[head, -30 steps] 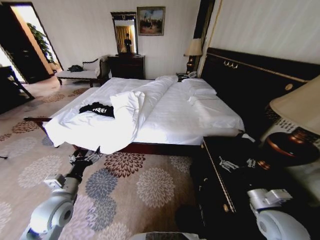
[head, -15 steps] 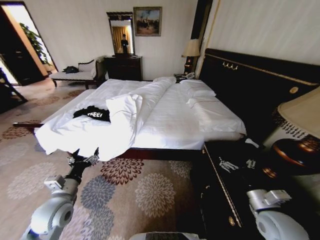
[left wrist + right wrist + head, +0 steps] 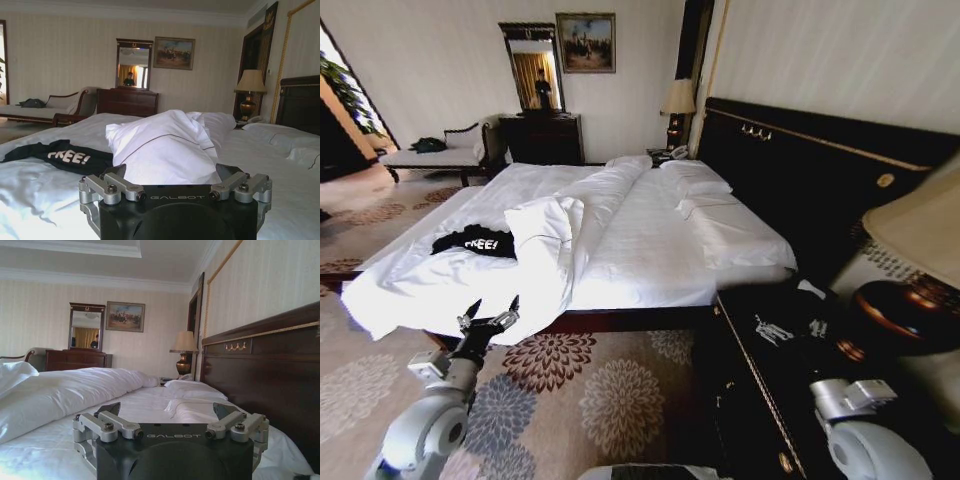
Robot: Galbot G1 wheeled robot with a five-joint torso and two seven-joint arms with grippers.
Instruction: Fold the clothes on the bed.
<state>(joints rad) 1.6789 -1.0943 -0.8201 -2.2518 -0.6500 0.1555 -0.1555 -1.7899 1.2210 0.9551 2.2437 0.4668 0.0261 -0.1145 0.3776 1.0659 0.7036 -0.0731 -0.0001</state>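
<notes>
The black T-shirt (image 3: 475, 242) is lying crumpled on the bed (image 3: 650, 250), its "FREE!" lettering partly hidden by folds. The left gripper (image 3: 488, 322) is hovering with jaws spread and empty beside the bed's edge. The right gripper (image 3: 170, 412) is also gaping wide, holding nothing.

Readable in white across the black T-shirt (image 3: 475, 242) on the bed (image 3: 640, 250): "FREE!" from the head view, with the first letter partly lost in a fold from the left wrist view (image 3: 67, 157). Printed as "GALBOT" on the black housing of the left gripper (image 3: 175, 182) and again on the right gripper (image 3: 167, 415). No other legible text, numbers or signs.
</notes>
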